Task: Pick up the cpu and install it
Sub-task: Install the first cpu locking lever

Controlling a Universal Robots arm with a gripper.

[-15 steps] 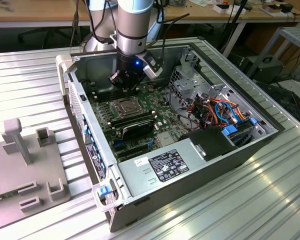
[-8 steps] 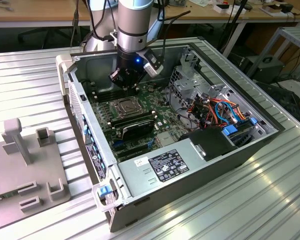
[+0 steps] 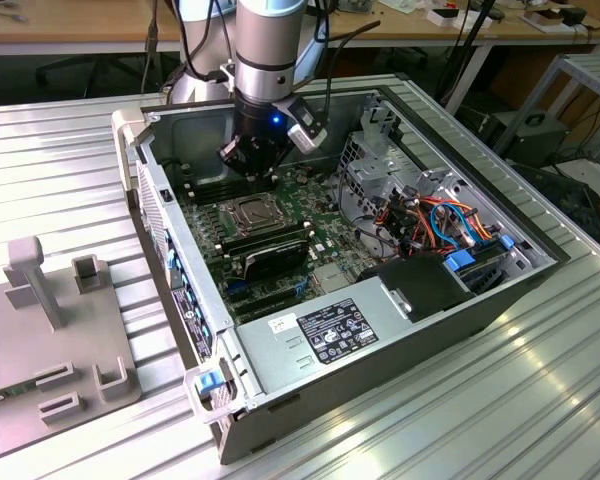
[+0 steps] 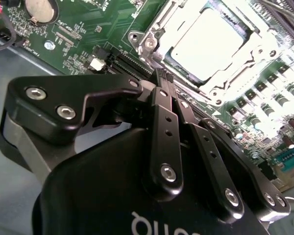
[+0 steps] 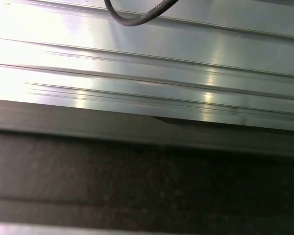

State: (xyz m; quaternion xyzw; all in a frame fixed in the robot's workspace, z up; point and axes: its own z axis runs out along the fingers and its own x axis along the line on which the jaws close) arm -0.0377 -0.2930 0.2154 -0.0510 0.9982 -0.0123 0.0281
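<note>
One cpu (image 4: 208, 41), seated in the motherboard socket (image 4: 152, 41) inside the open computer case (image 3: 280, 395). Gripper (image 4: 162, 78) above the board, just beside the socket; fingers (image 4: 167, 122) pressed together, nothing between them. Case rests on a ribbed metal table (image 3: 460, 420); grey fixture (image 3: 50, 340) at the exterior view's left.

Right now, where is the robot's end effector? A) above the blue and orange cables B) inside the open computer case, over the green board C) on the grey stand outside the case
B: in the exterior view the end effector hangs inside the open computer case, above the green board.
</note>
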